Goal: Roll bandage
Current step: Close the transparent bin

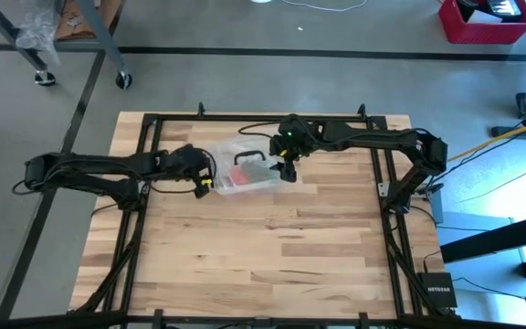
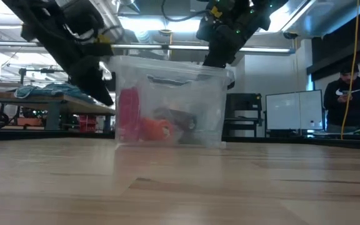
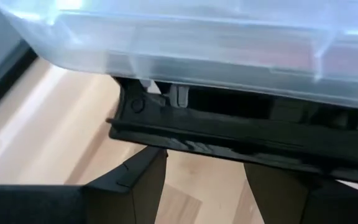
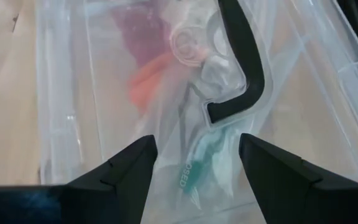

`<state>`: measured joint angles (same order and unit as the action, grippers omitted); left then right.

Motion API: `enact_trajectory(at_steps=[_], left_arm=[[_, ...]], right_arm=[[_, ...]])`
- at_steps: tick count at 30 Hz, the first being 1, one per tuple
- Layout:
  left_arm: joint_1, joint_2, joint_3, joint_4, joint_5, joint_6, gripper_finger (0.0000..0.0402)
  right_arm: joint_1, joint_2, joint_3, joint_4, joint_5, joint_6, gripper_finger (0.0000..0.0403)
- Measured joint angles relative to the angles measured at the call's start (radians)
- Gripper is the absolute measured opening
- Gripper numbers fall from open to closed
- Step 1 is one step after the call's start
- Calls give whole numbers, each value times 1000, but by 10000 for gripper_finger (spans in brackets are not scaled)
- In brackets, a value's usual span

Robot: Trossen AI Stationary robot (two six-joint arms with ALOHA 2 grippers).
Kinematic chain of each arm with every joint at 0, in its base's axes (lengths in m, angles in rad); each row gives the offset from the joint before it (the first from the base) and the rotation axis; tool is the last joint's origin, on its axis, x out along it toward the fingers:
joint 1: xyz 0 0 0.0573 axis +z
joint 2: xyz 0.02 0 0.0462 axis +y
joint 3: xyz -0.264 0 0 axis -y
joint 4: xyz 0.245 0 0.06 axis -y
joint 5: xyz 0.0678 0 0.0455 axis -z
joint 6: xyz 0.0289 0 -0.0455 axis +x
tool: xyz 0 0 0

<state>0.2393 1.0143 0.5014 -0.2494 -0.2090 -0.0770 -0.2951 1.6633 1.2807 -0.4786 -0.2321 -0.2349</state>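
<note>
Table: wood top, mostly bare; all action at 12 o'clock, centre-back.

Clear plastic box sits there, lid shut, black handle on top. Red/orange items visible through wall in low view. Clear bag w/ teal print under lid, per right wrist view.

Left gripper: at box's 9 o'clock edge, fingers wide, just short of a black latch below lid rim. Not clamped on anything I can see.

Right gripper: above box's 3 o'clock end, fingers wide, empty, pointing down at lid.

Bandage: not visible anywhere. No brown strip on table; prob. inside box, can't confirm.

Step, my read: opening box, well before any rolling. Task barely begun.

Next move likely needs: left to release latch, right to steady or lift lid, then find bandage inside.

Person far bkgd, 3 o'clock in low view.
</note>
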Motion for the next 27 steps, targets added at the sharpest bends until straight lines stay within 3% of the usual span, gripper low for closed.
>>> enact_trajectory(at_steps=[8,14,19,24,27], left_arm=[[-4,-160,3,-67,-17,-11,203],[-3,-174,3,-94,-17,-6,203],[-7,-175,3,-101,-16,-8,203],[-11,-175,3,-101,-16,-9,203],[-11,-175,3,-102,-16,-8,203]], right_arm=[[2,8,1,30,8,22,243],[27,13,18,84,14,48,243],[81,12,33,312,18,47,243],[128,93,32,560,12,32,243],[127,159,38,614,28,24,243]])
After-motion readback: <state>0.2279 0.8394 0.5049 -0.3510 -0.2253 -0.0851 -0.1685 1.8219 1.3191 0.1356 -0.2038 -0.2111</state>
